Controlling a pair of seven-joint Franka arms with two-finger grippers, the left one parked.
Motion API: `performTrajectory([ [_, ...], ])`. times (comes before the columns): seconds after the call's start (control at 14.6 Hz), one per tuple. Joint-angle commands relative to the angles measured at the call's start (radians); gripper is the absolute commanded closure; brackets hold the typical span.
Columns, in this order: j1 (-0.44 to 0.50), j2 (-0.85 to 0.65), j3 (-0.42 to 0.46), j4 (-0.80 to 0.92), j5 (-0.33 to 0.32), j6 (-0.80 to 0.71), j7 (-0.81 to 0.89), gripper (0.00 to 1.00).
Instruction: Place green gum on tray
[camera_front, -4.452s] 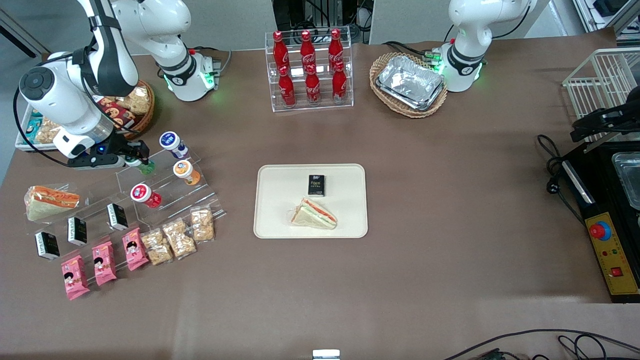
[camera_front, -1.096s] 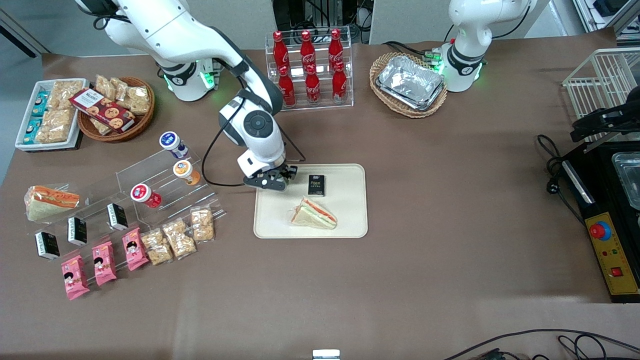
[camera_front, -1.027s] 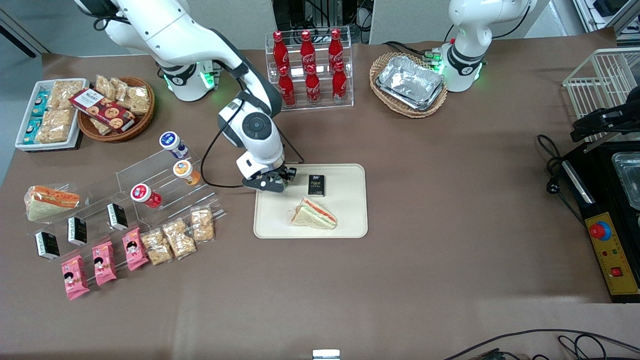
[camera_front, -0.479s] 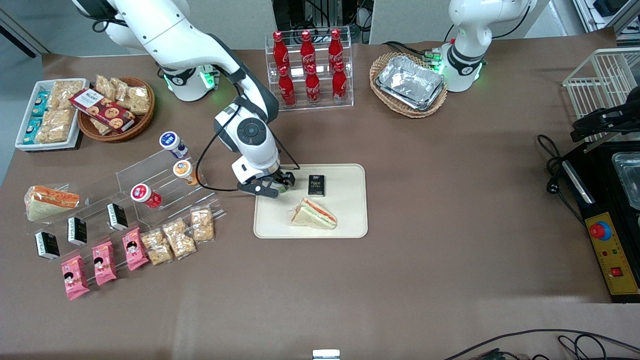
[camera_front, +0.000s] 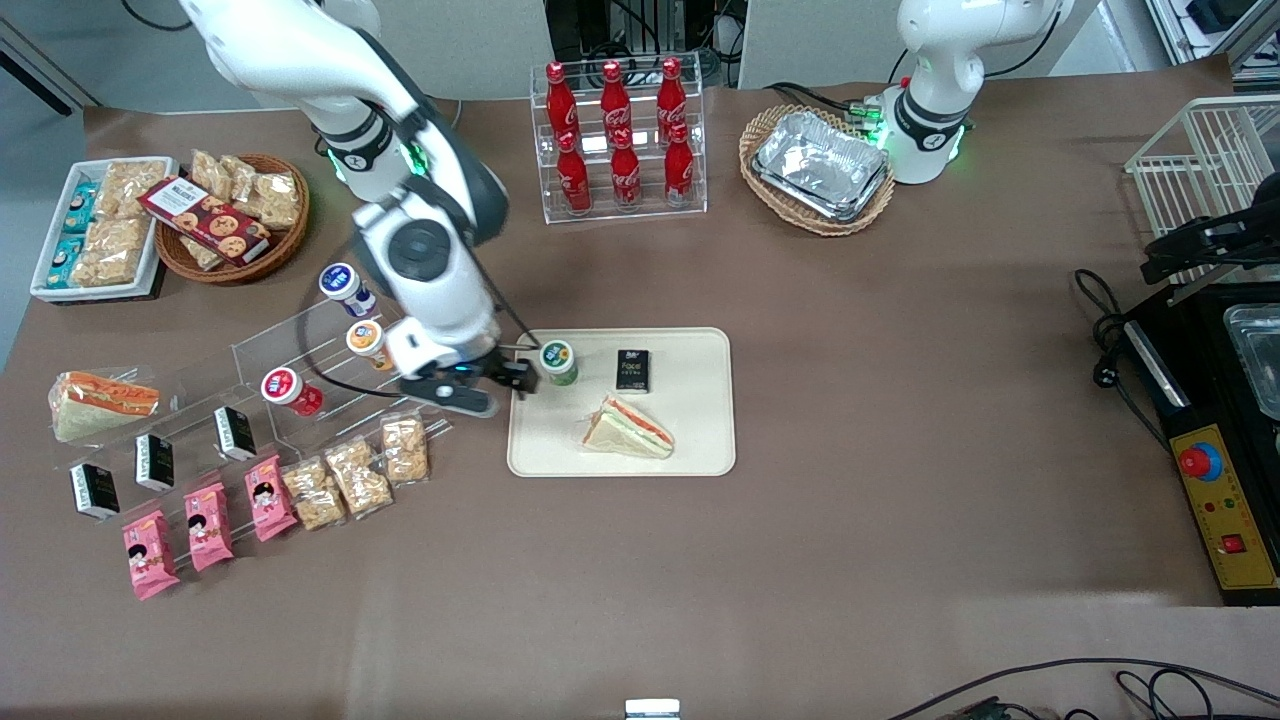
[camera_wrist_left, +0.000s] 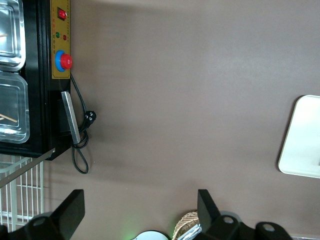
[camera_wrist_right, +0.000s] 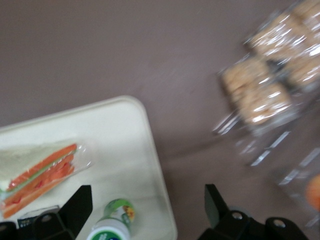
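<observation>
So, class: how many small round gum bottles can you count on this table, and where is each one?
4. The green gum stands on the tray, beside the open gripper. The blue-capped, orange-capped and red-capped bottles sit on the clear stepped rack.

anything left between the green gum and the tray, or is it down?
Nothing is in the way: the green gum stands upright on the tray, beside the black box and farther from the camera than the sandwich. The gripper, open, sits beside it over the tray's edge, not touching.
</observation>
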Motion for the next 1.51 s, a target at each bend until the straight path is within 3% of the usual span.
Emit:
performTrajectory([
  [0.0, -0.103, -0.143, 0.015, 0.005, -0.002, -0.119, -0.09, 0.0],
  [0.14, -0.153, -0.206, 0.015, 0.022, 0.005, -0.208, -0.191, 0.0],
  [0.41, -0.268, -0.248, 0.005, 0.157, 0.123, -0.425, -0.438, 0.0],
  [0.62, -0.339, -0.244, -0.008, 0.255, 0.114, -0.535, -0.549, 0.0],
  [0.89, -0.397, -0.241, -0.1, 0.34, 0.116, -0.589, -0.794, 0.0],
  [1.1, -0.42, -0.232, -0.149, 0.371, 0.123, -0.606, -0.83, 0.0],
  [1.44, -0.422, -0.229, -0.151, 0.389, 0.124, -0.668, -0.821, 0.0],
])
